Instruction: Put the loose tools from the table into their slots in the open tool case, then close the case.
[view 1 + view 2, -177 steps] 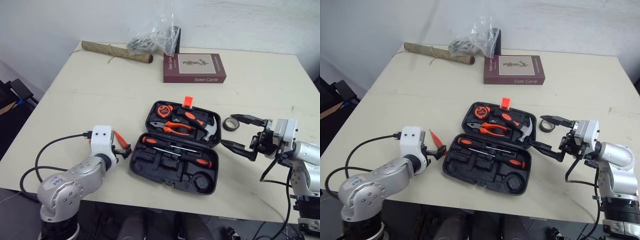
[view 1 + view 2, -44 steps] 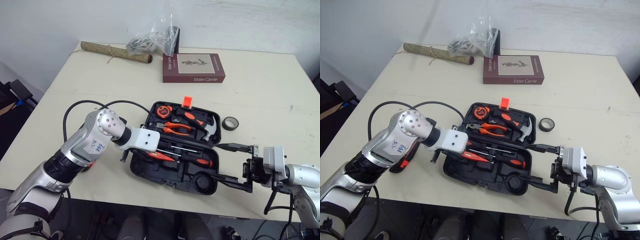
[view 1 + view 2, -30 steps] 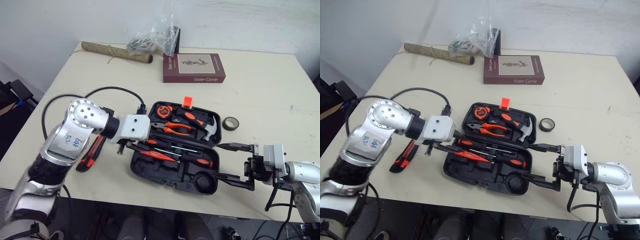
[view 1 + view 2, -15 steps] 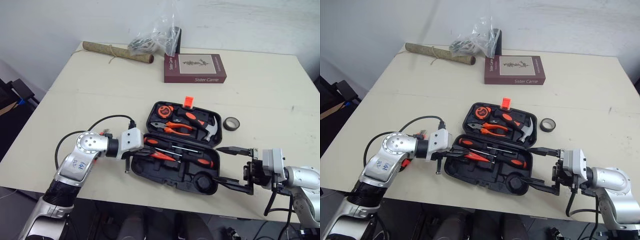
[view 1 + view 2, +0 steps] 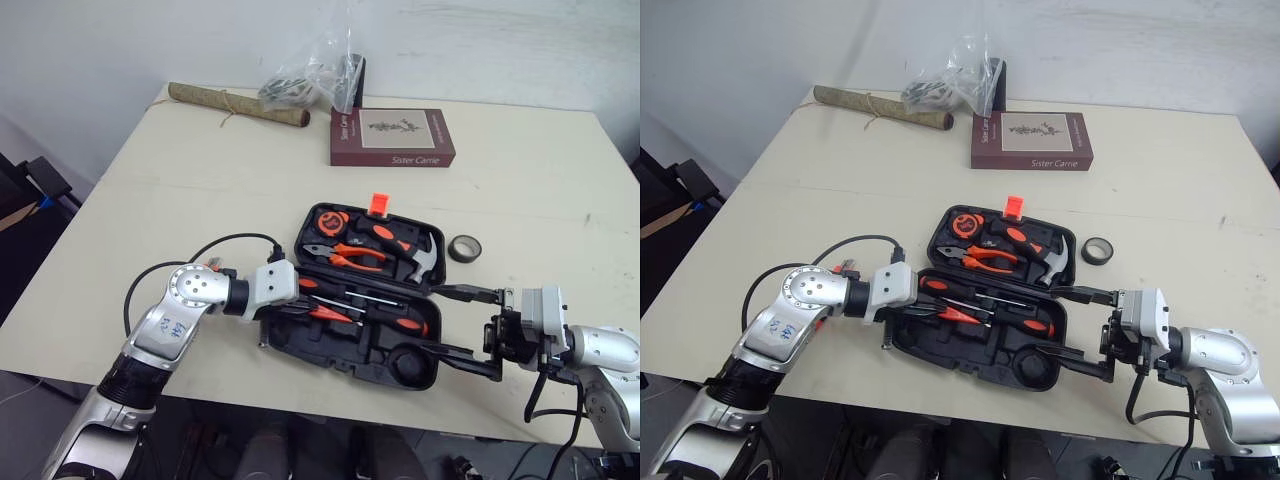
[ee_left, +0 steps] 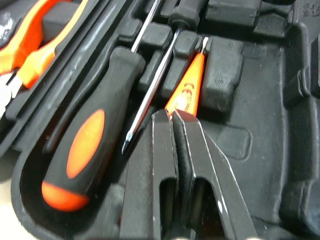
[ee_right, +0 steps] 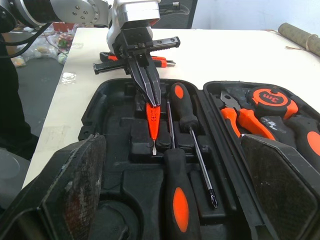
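Observation:
The open black tool case (image 5: 332, 346) lies at the table's front middle. Its lid half holds a tape measure, pliers (image 5: 345, 255) and a hammer (image 5: 420, 258). Two screwdrivers (image 7: 180, 107) lie in the base. My left gripper (image 5: 300, 308) reaches into the base from the left, shut, its fingertips (image 6: 167, 120) against the end of a thin orange tester screwdriver (image 6: 187, 87) lying there. My right gripper (image 5: 465, 323) stands wide open at the case's right edge, holding nothing. An orange-black utility knife (image 7: 105, 55) lies on the table left of the case.
A small tape roll (image 5: 462, 248) sits right of the case lid. At the back of the table lie a maroon book (image 5: 393, 137), a rolled mat (image 5: 238, 103) and a plastic bag (image 5: 315, 75). My left arm's cable loops over the table's front left.
My left fingers have come together and the left gripper has slid a little further right into the case base. My left arm now covers the utility knife. The right gripper has shifted toward the table's front.

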Robot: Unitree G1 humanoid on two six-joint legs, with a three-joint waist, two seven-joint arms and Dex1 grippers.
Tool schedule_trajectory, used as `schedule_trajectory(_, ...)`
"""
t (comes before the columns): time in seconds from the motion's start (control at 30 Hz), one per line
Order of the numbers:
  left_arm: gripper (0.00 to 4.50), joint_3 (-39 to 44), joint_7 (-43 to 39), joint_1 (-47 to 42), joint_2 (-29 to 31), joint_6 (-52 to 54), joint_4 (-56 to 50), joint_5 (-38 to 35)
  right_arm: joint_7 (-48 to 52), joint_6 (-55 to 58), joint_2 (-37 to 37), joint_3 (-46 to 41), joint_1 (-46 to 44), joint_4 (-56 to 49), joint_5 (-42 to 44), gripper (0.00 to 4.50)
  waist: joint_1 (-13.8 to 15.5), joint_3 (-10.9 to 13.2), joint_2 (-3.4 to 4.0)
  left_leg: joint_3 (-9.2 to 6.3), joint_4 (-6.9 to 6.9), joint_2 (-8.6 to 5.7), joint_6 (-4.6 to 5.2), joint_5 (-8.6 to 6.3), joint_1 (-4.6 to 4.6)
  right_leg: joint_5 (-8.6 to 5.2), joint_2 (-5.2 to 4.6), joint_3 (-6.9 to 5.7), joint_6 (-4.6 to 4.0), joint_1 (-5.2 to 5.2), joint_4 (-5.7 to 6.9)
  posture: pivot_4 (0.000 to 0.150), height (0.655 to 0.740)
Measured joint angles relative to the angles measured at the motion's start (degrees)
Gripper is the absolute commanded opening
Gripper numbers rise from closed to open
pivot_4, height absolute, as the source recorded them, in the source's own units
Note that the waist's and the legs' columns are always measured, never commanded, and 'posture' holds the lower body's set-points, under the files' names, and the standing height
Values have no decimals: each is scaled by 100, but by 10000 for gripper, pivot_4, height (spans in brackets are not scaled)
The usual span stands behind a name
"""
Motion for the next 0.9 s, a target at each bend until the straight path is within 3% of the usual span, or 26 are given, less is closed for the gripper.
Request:
schedule_trajectory(0.23,660,-95,175,-35,4,313,-5,84,-91,87,0,0,-7,-75,-4,45000,-2,-18,1,0,-1,1,0,0,13,0,0,2,0,10,-2,1500,7400)
schedule_trajectory(0.4,660,60,162,170,112,-167,0,30,-166,69,2,-21,1,-72,-32,45000,-52,-24,3,1,-6,3,-1,0,17,0,0,6,0,9,-6,1500,7400)
schedule_trajectory(0.57,660,1228,313,499,-192,-358,-26,-1050,-299,-305,16,-701,272,332,-94,45000,-48,-15,-11,-4,-5,5,-3,1,-6,0,0,-1,0,-7,1,1500,7400)
schedule_trajectory(0.67,8744,2316,225,922,270,-521,-222,-1579,-241,-511,-147,-1261,594,621,-105,45000,-87,-16,-10,1,-12,4,-2,1,3,0,-1,-1,0,-1,-4,1500,7400)
schedule_trajectory(0.9,39195,4935,159,2817,1287,-651,426,-1964,-53,-1607,-449,-2449,1233,2491,-594,45000,-160,-13,-21,9,-21,5,36,-23,20,-1,-7,8,-2,8,-40,1500,7400)
